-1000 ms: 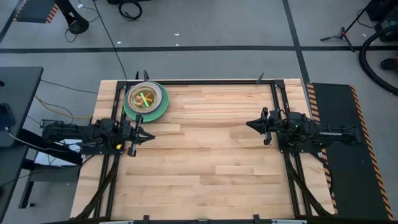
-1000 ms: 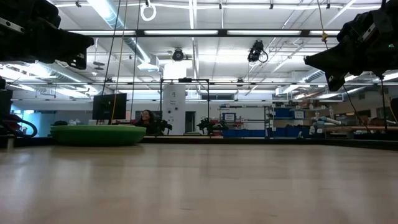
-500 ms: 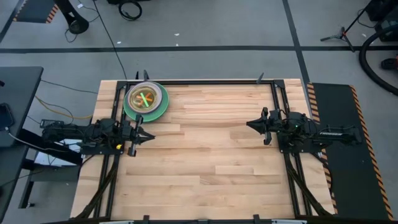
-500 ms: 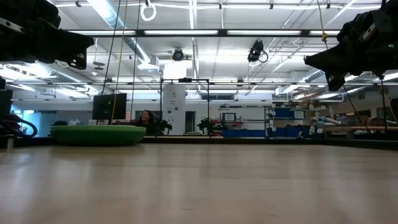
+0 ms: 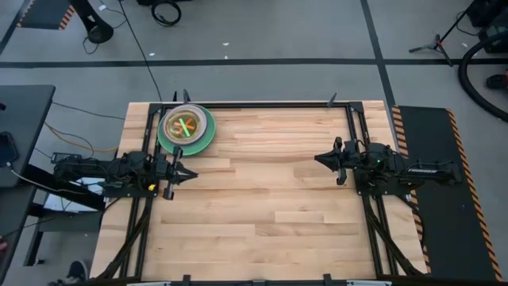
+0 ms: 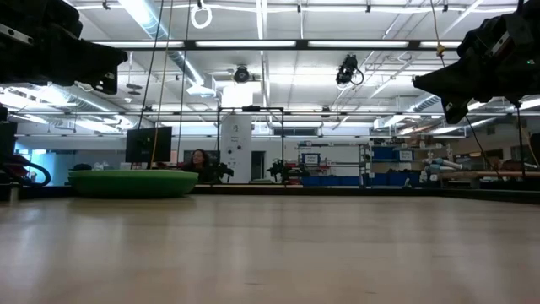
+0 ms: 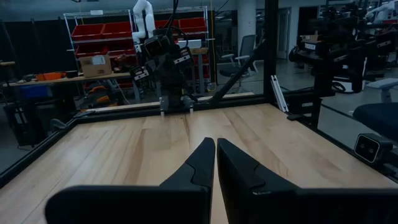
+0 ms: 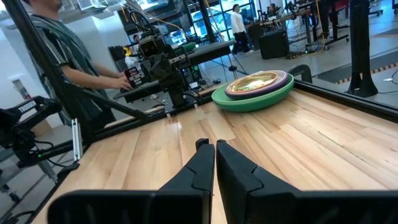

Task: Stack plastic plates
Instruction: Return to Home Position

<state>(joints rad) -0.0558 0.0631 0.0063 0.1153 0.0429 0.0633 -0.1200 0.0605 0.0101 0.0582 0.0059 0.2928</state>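
Observation:
The plastic plates [image 5: 186, 128] sit as one stack in the table's far left corner: a large green plate at the bottom, a purple rim above it, small translucent ones with lime on top. The stack also shows as a green disc, the plates [image 6: 133, 182], in the low view, and as the plates [image 8: 254, 89] in the right wrist view. My left gripper [image 5: 193, 173] hovers at the left edge just near of the stack, shut and empty. My right gripper [image 5: 318, 158] hovers at the right side, shut and empty. Both point toward the table's middle.
A black frame rail [image 5: 262, 103] runs round the wooden table. A person [image 8: 68, 56] stands beyond the table's left edge behind the left arm, and a shoe [image 5: 77, 272] shows at the near left floor. Bare wood [image 5: 262, 199] lies between the arms.

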